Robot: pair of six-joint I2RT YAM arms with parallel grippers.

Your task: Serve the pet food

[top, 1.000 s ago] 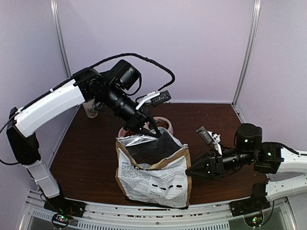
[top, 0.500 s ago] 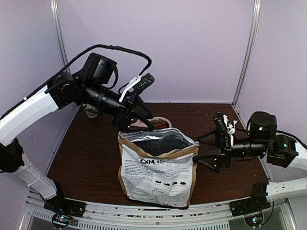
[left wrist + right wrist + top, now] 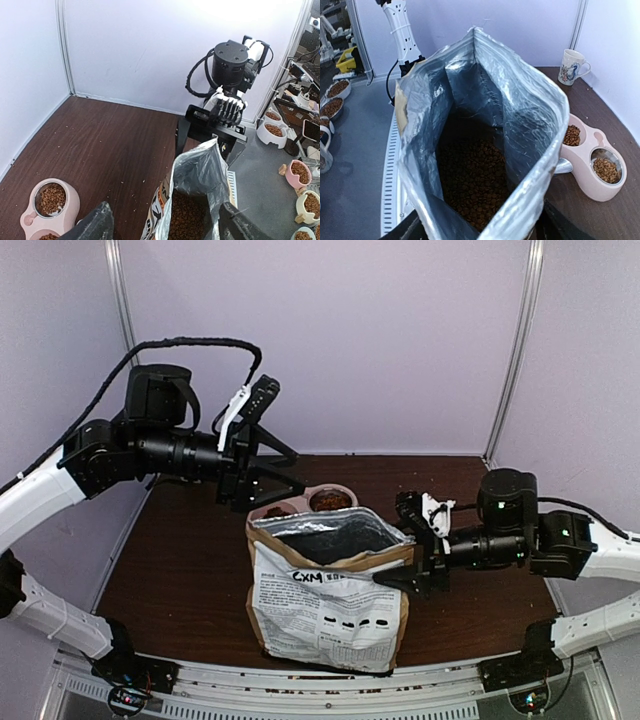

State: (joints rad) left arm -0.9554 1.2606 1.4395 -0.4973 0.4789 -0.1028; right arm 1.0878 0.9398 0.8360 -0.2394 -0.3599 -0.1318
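Observation:
The pet food is brown kibble, heaped deep in the open bag [image 3: 475,175] and also filling both cups of the pink double bowl [image 3: 303,497]. The tan foil-lined bag [image 3: 325,610] stands upright at the front middle, its mouth gaping. My right gripper [image 3: 392,540] is at the bag's right end. Its jaws stand wide on either side of that end [image 3: 480,230], not visibly pinching it. My left gripper [image 3: 285,475] hangs open above the bowl, behind the bag, with nothing between its fingers [image 3: 165,227]. Kibble shows in the bowl cups [image 3: 571,135] and in the bag [image 3: 187,215].
A white printed mug [image 3: 570,66] stands at the back left corner of the brown table. The pink bowl [image 3: 30,217] sits just behind the bag. Crumbs are scattered over the tabletop [image 3: 125,165]. White walls close the back and sides. Other filled bowls [image 3: 272,131] stand outside the cell.
My left gripper has opened and pulled up and left out of the bag's mouth. My right gripper backed off, then came in around the bag's right end. The bag now stands straighter.

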